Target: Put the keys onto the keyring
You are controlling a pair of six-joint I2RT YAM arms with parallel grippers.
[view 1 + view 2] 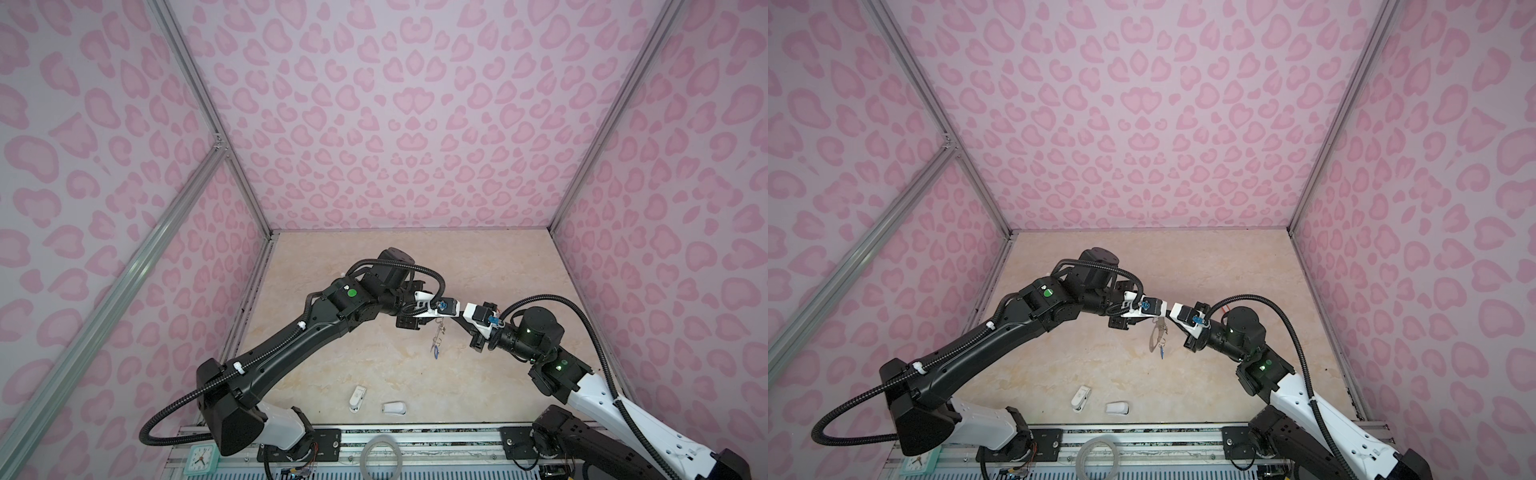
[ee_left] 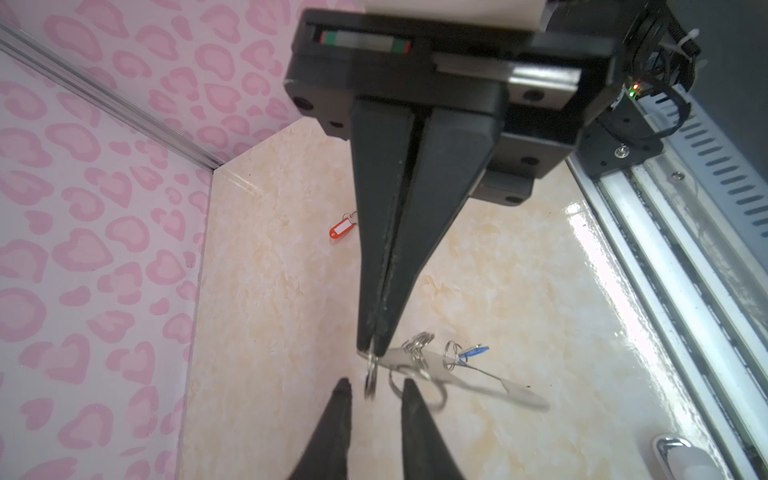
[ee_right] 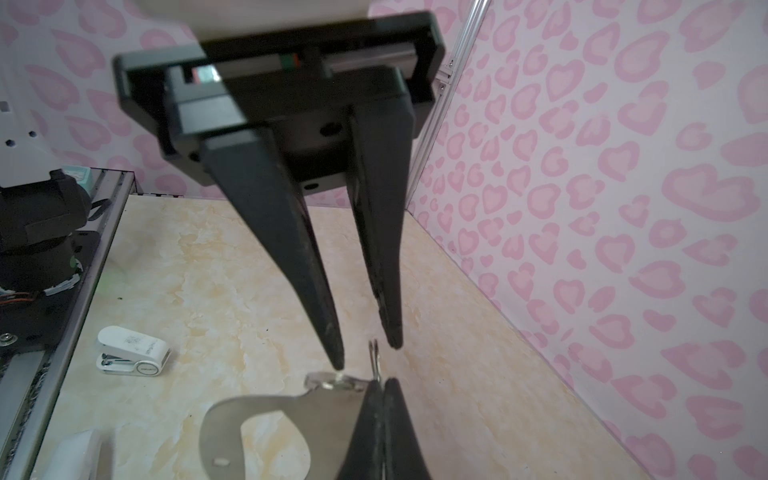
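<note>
One red-orange tag [image 2: 343,227] — pale label

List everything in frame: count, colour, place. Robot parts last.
keyring: 1, grey metal, in the air over mid-table, pinched at one split ring
blue key: 1, blue tag, hanging on a keyring ring
red key: 1, red-orange tag, lying alone on the table
white plastic pieces: 2, white, table near front edge
hoop: 1, pale grey, front rail
clock: 1, mint green, front left corner
table: 1, beige marble
walls: pink print
left gripper: black, open, tips flanking the pinched ring
right gripper: black, shut on the keyring
</note>
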